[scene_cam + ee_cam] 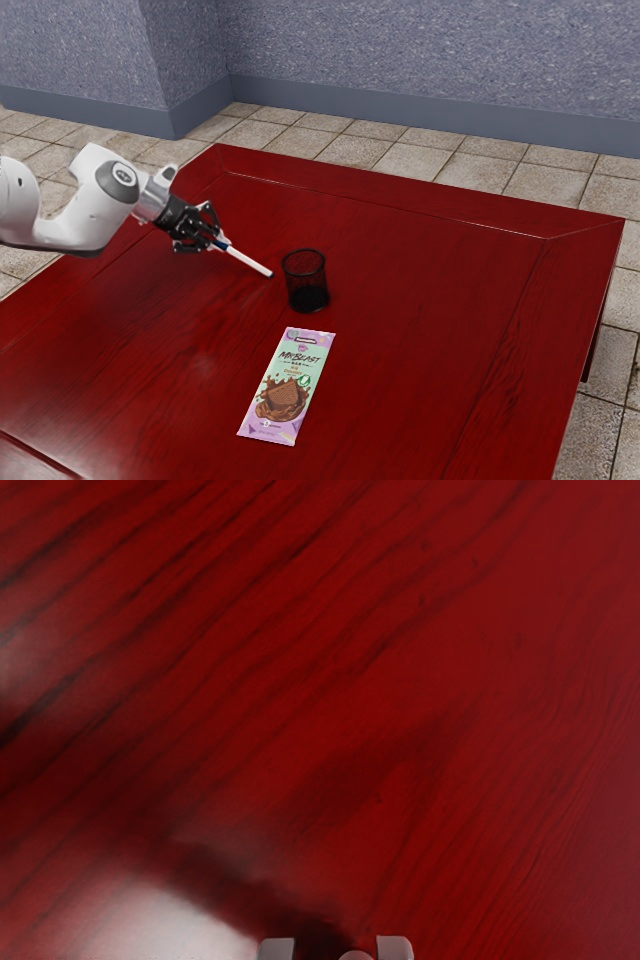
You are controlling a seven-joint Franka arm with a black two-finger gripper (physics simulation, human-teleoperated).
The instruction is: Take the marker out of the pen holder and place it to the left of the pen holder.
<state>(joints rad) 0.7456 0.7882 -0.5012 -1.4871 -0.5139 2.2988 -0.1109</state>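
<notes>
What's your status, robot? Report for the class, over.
Gripper shut on marker. Marker out of pen holder, held tilted beside it, not yet set down. Chocolate bar near holder, clear of marker.

Gripper [219,243] tilted, tips slanting downward, away from arm. Fingers [395,948] drawn in, gripping, narrow gap between them. Silvery wrist [156,192] directly behind gripper; white arm [88,205] farther behind it, bent.
</notes>
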